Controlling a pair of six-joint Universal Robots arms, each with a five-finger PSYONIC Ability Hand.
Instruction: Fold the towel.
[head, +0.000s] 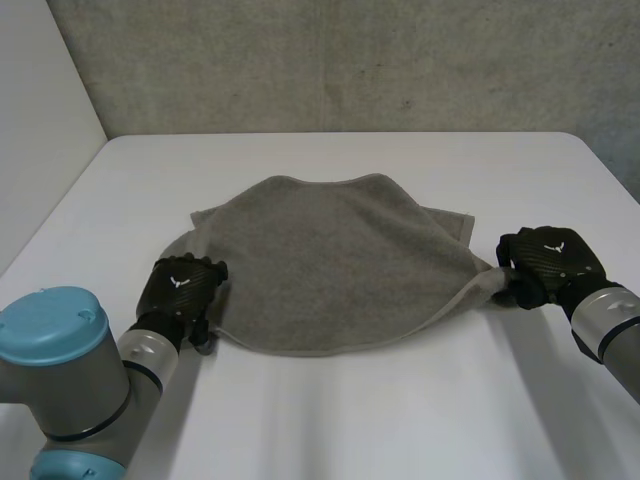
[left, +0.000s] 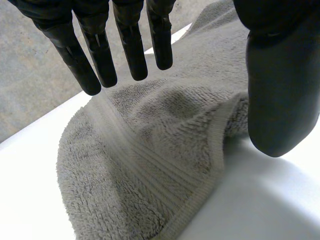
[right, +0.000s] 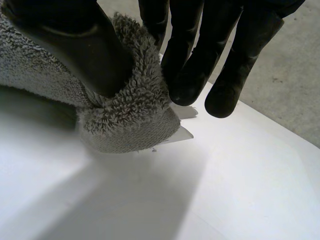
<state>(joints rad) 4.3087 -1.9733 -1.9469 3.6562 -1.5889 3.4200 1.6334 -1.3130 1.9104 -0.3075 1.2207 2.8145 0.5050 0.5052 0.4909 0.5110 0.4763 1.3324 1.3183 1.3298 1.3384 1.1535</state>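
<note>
- Right hand (head: 548, 262) pinches a corner of the grey towel (head: 330, 260); left hand (head: 180, 285) hangs released over the opposite edge.
- It lies rumpled on the surface (head: 350, 420).
- Wrist views reveal looped pile and a ribbed border.

The left hand (head: 182, 285) is a matte black machine hand. Its back has a woven, carbon-like texture and carries a small white winged mark. The right hand (head: 550, 262) is the same make, with the same mark. Seen close, the left hand's fingers (left: 95, 60) are slim dark rods with rounded tips, and its thumb (left: 280, 90) is far broader and smooth. The left arm (head: 150, 355) is a silver-grey cylinder that joins a rounded grey joint under a round light-blue cap (head: 50, 325). The right arm (head: 610, 325) is the same silver-grey.
</note>
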